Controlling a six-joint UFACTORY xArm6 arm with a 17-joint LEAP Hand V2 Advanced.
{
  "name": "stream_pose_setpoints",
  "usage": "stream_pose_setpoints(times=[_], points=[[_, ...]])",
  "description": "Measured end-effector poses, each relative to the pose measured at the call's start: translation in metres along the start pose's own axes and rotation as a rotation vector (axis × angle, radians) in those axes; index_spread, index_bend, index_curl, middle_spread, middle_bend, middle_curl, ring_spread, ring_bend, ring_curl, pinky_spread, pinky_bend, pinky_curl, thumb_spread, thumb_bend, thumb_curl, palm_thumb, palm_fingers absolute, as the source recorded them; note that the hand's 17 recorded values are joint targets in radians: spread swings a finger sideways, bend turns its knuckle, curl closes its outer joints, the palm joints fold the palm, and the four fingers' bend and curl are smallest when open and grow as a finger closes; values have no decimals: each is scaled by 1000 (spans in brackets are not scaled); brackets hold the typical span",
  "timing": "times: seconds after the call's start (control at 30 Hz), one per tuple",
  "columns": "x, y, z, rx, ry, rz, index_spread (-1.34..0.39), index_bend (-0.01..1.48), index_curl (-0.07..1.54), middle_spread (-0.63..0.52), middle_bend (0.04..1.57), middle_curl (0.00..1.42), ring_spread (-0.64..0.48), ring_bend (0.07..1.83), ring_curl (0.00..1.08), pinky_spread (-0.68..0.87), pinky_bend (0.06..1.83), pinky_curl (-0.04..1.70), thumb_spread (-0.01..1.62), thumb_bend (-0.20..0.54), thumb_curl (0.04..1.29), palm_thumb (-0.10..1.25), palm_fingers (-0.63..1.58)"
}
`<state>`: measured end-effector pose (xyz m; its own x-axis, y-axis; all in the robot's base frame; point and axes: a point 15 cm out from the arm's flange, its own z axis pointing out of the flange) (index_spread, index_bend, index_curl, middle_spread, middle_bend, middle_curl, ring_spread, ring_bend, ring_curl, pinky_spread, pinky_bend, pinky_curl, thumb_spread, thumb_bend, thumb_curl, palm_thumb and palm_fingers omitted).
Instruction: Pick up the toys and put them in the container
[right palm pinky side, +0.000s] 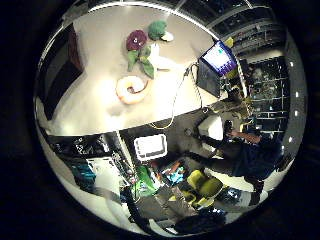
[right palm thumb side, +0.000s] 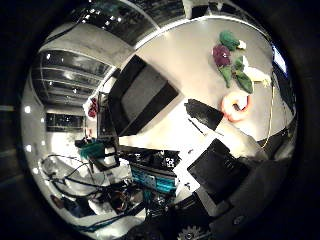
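Fingers (right palm thumb side: 220, 170) of unclear state, container (right palm thumb side: 142, 97) in both views; toys (right palm pinky side: 142, 50) beyond on table (right palm pinky side: 95, 100).

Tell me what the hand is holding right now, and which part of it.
Nothing is held. The toys and the orange ring lie on the table, far from the palm.

We see a lab or workshop: beside the large white desk (right palm pinky side: 95, 100) stand a lit monitor (right palm pinky side: 218, 58), dark shelving racks (right palm pinky side: 255, 35) and cluttered equipment.
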<state>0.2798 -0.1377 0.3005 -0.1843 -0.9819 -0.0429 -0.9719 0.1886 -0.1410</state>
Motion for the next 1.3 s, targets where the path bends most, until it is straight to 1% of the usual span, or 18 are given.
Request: stream_pose_setpoints(times=[0.13,0.23,0.27,0.3,0.33,0.37,0.4,0.63,0.87,1.1,1.3], points=[[17,-15,-4,21,13,6,-446,159,322,-59,201,322,54,273,201,395,289,234,1013,-33,361,790,405],[32,-37,-6,46,27,11,-435,143,302,-59,210,327,54,294,208,395,308,240,1004,-31,356,766,384],[39,-45,-7,49,30,13,-422,117,290,-52,203,327,58,309,214,396,332,248,999,-51,345,714,351],[45,-54,-9,50,31,15,-411,108,276,-49,200,327,63,322,219,395,355,256,993,-53,335,674,317],[51,-61,-9,49,33,10,-409,114,273,-48,197,328,67,325,220,393,361,259,994,-52,332,662,307],[56,-69,-9,46,33,6,-401,99,261,-37,186,325,75,319,219,397,392,268,989,-64,320,614,259],[63,-75,-8,41,33,10,-397,116,250,-29,199,329,90,331,225,395,413,275,986,-50,313,576,236],[100,-122,24,14,27,-2,-374,136,224,8,222,336,144,332,229,386,486,295,965,-36,289,449,133],[127,-150,79,2,29,-4,-373,149,231,15,244,340,156,345,239,376,487,294,950,-31,289,406,120],[152,-160,140,-51,9,15,-371,152,243,13,257,339,144,351,245,375,477,291,944,-30,294,398,132],[178,-173,171,-74,-1,20,-373,149,246,12,272,340,134,363,248,376,462,288,944,-30,295,400,146]])
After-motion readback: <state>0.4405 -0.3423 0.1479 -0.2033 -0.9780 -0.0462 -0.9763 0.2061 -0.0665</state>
